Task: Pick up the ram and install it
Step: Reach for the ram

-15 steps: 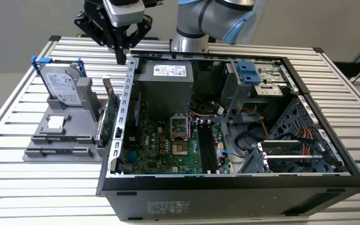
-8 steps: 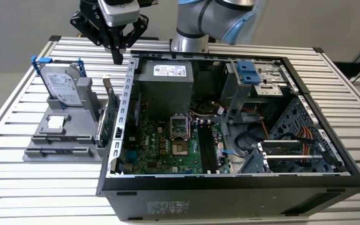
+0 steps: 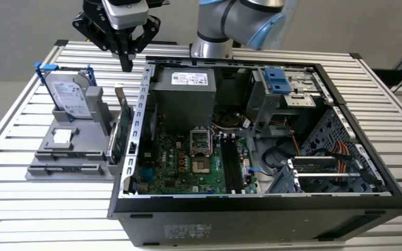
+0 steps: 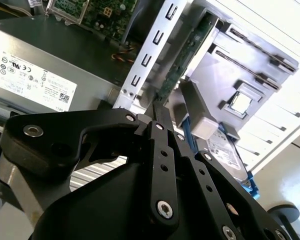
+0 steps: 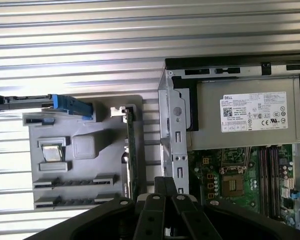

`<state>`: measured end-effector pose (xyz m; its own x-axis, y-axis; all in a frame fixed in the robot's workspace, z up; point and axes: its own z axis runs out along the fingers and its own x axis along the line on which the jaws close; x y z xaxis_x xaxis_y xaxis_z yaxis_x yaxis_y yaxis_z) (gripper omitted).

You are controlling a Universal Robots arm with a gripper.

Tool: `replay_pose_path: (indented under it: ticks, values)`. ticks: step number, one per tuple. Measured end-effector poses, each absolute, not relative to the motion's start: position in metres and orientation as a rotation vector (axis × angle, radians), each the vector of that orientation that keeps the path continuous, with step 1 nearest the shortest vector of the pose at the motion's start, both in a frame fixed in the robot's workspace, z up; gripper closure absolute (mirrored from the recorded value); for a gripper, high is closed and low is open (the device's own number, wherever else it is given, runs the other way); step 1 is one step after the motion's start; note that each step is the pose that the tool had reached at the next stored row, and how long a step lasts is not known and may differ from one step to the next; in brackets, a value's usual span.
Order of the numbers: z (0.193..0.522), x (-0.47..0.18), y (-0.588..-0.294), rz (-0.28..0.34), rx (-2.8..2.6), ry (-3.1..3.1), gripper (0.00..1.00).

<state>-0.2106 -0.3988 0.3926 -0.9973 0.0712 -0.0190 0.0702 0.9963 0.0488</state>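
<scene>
Ram not yet picked up; I cannot single it out on the grey fixture. Above the fixture's case-side edge the pincer hovers, fingers together and empty. This looks like the approach step. A grasp calls for parting the fingers squarely over the thin edge.

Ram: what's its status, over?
Pincer shut, hovering over the gray holder. Ram on edge in holder, not gripped. Case wall close beside it.

**Exterior view:** my arm and the top of my tool are cut by the upper edge. The computer case ends just above the lower edge.

**First wrist view:** the hard drive is cut by the picture's edge. The upright green card shows edge-on, its faces unseen and one end behind my tool.

**Second wrist view:** my tool's body covers part of the hard drive.
</scene>
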Motion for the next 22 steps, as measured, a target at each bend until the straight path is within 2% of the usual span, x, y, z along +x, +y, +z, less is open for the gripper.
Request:
replay_pose_path:
  ticks: [22]
  values:
    - [0.393, -0.23, -0.399, 0.075, 0.11, 3.118, 1.0]
